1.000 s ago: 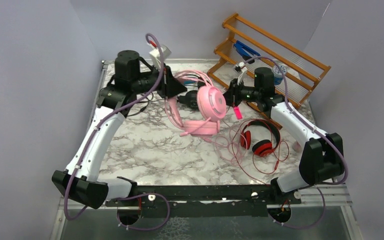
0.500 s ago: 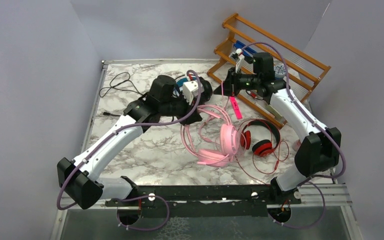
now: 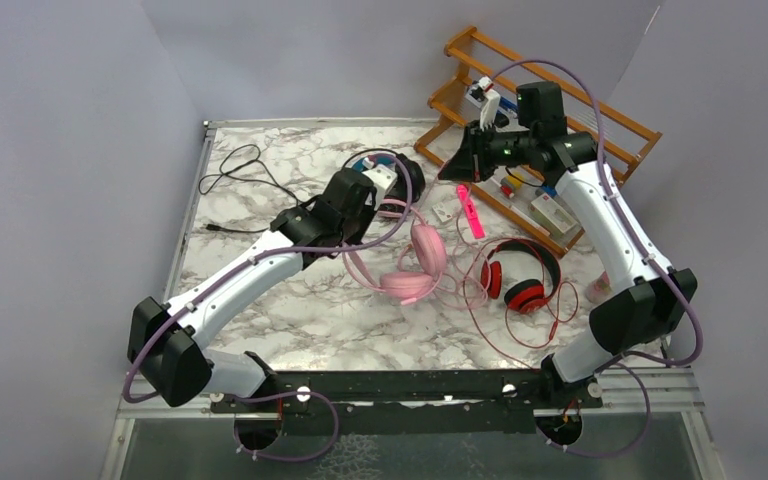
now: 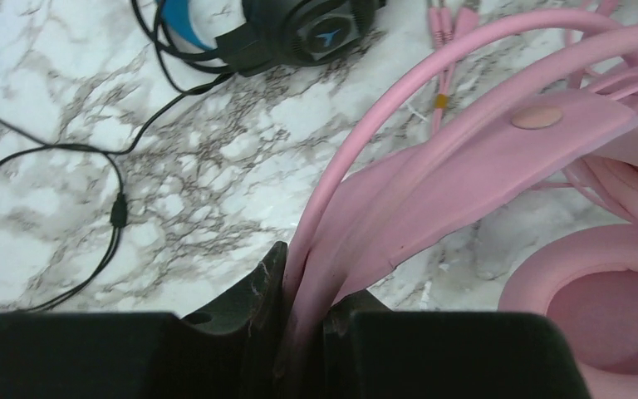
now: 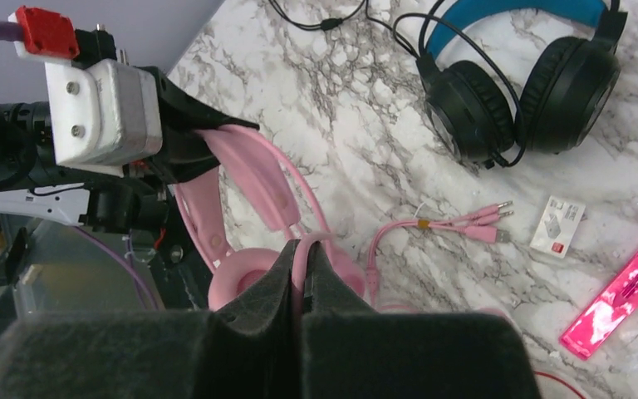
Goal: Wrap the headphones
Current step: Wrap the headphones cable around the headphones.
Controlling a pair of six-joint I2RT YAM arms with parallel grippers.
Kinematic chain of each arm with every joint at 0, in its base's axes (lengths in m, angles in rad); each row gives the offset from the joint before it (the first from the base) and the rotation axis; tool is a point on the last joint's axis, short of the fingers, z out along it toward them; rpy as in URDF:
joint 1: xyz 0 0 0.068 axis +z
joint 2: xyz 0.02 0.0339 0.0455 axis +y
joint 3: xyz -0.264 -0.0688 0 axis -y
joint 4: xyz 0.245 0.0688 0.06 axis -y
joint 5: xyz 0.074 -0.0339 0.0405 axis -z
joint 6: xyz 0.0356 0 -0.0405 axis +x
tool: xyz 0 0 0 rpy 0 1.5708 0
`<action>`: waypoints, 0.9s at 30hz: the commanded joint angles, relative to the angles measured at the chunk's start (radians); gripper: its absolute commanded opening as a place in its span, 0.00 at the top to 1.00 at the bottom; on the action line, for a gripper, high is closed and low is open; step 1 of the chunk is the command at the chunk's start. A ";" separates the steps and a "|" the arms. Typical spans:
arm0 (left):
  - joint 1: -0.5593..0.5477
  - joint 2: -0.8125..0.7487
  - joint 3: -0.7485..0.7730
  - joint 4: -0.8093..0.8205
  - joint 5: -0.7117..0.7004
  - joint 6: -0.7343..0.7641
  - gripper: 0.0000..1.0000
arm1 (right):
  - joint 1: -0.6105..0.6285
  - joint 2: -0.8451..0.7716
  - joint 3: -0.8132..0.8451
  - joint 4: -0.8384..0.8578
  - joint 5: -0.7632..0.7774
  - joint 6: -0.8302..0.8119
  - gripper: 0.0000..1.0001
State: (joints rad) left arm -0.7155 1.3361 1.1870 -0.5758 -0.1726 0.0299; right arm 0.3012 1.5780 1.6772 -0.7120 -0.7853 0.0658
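Left pincer [image 4: 303, 287]: shut tight on the band of the pink headset [image 3: 412, 262], low over the middle of the table [image 3: 290, 300].
Right pincer [image 5: 302, 264]: fingers pressed together with the thin pink cable [image 5: 302, 248] nipped between them, held up over the far right part of the table, beside the rack [image 3: 580, 110].
Pink headset: in the middle of the table. Its two cups are on the side toward the red headset [image 3: 520, 282], and its band runs back into the left pincer.
Pink plugs [image 5: 473, 223]: lying on the marble between the pink headset and the black headset [image 5: 532, 75].
Black headset: blue band, lying flat near the middle of the far edge and partly hidden by the left arm in the top view. Its black cable [image 3: 245, 165] trails toward the far left corner.
Red headset: flat on the table toward the right edge, with its red cable [image 3: 550, 330] looped loosely around it.
Rack: wooden, at the far right corner, with small items on it too small to tell.
Pink strip [image 5: 623, 291]: on the table near the rack, just beside a white tag [image 5: 558, 224].
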 commanded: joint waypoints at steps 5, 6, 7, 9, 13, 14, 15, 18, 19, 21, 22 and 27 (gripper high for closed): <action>-0.008 0.014 0.021 -0.038 -0.396 -0.112 1.00 | 0.028 -0.058 0.091 -0.139 -0.004 -0.023 0.99; -0.008 0.021 0.028 -0.039 -0.442 -0.138 1.00 | 0.042 -0.064 0.092 -0.134 -0.026 -0.008 0.99; -0.006 0.027 0.037 -0.040 -0.473 -0.166 1.00 | 0.062 -0.069 0.089 -0.123 -0.048 0.007 0.99; -0.003 0.044 0.059 -0.037 -0.486 -0.212 1.00 | 0.122 -0.077 0.086 -0.095 -0.059 0.047 1.00; 0.027 0.100 0.144 -0.053 -0.528 -0.336 1.00 | 0.249 -0.081 0.073 -0.016 -0.015 0.161 0.99; 0.040 0.117 0.172 -0.056 -0.529 -0.358 1.00 | 0.275 -0.083 0.068 0.001 0.005 0.191 0.99; 0.051 0.134 0.199 -0.058 -0.531 -0.371 1.00 | 0.297 -0.087 0.063 0.019 0.019 0.215 0.99; 0.110 0.189 0.285 -0.077 -0.519 -0.429 1.00 | 0.341 -0.115 0.015 0.104 0.070 0.297 0.99; 0.135 0.202 0.318 -0.082 -0.482 -0.446 1.00 | 0.344 -0.133 -0.018 0.148 0.084 0.328 0.99; 0.176 0.218 0.383 -0.097 -0.428 -0.492 1.00 | 0.355 -0.176 -0.108 0.265 0.112 0.390 0.99; 0.185 0.220 0.413 -0.098 -0.417 -0.512 1.00 | 0.362 -0.197 -0.176 0.331 0.115 0.417 0.98; 0.191 0.236 0.543 -0.097 -0.378 -0.566 1.00 | 0.421 -0.254 -0.354 0.647 0.172 0.446 0.81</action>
State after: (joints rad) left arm -0.5419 1.5646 1.6070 -0.7147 -0.5674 -0.4080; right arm 0.6575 1.3811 1.3941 -0.3683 -0.6228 0.4496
